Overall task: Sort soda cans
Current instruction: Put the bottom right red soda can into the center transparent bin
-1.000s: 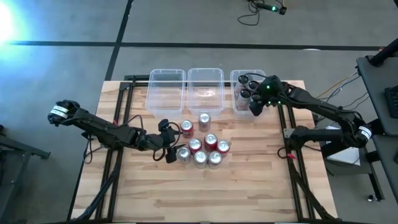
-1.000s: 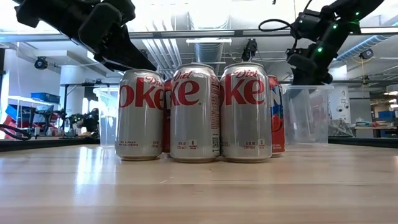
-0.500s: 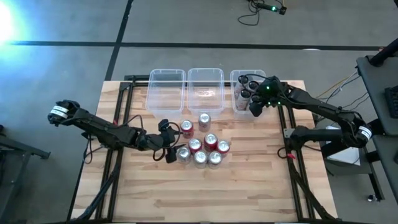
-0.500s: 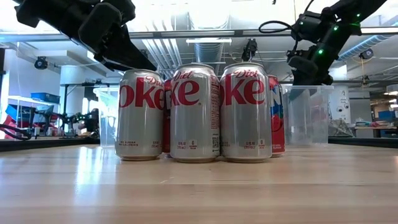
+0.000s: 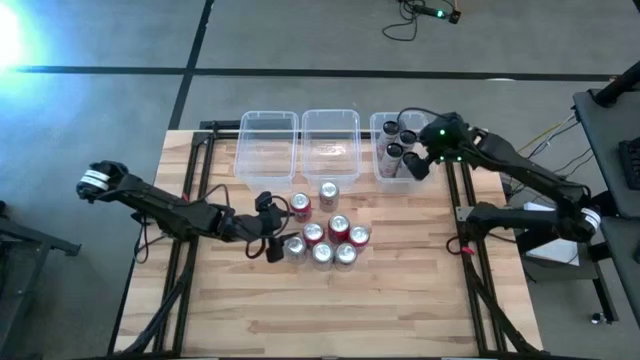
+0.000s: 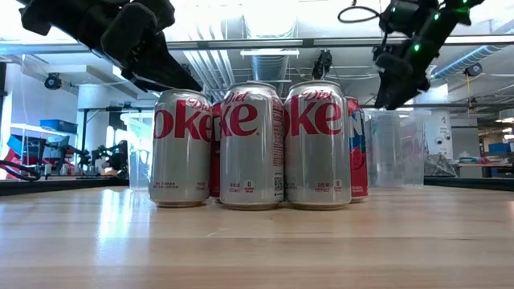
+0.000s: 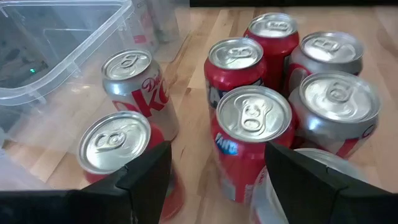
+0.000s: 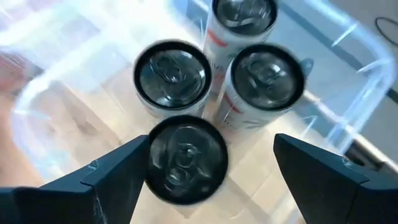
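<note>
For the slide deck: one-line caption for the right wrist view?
Open right gripper above four upright dark-topped cans standing together in a clear plastic bin.

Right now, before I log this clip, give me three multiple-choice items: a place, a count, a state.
1. Where do the black cans stand? A left bin; B right bin; C bare table.
2. How many cans stand on the table? A five; B eight; C eleven.
3. The right hand is: A open; B shut on a can; C shut, empty.

B: their dark tops show inside the right bin.
B: eight tops are clustered beside the left hand.
A: its fingers are spread wide above the bin.
</note>
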Motion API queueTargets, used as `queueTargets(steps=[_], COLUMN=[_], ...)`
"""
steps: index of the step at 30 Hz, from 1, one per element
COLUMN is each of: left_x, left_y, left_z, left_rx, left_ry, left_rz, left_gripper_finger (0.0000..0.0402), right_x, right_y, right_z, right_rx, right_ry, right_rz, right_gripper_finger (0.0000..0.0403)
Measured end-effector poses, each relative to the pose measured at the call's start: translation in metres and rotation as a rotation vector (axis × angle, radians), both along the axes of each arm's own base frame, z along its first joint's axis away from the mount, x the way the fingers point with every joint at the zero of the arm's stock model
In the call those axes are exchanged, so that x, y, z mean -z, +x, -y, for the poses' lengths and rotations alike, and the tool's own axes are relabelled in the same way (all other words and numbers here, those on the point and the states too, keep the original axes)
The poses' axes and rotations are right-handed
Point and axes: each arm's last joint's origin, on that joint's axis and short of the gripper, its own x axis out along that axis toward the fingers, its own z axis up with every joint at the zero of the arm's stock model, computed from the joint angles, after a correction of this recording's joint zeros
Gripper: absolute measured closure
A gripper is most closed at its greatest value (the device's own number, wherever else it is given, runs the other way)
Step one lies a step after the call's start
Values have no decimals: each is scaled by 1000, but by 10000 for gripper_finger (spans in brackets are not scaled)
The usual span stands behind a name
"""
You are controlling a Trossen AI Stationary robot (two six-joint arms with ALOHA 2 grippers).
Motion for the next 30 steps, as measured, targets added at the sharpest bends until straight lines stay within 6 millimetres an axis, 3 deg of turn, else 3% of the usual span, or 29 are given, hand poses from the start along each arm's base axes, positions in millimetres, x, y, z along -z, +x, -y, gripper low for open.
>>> queueTargets(steps=[8, 14, 20, 24, 30], left_x=[-12, -18, -13, -10, -8], left_y=[-3, -7, -5, -3, -3], left_z=[-1, -2, -1, -1, -1], left_rx=[5, -10, -18, -17, -7], left_ry=[-22, -59, -68, -63, -40], left_rz=[65, 97, 79, 65, 47], left_gripper_finger=[159, 159, 159, 159, 159], right_x=[-45, -53, -40, -19, 13], right_y=[9, 37, 76, 97, 123], right_z=[-23, -58, -112, -148, -168], right_rx=[-105, -313, -546, -670, -681], right_ry=[-88, -139, -165, -140, -44], right_rz=[131, 273, 326, 246, 135], right_gripper_finger=[81, 99, 114, 116, 84])
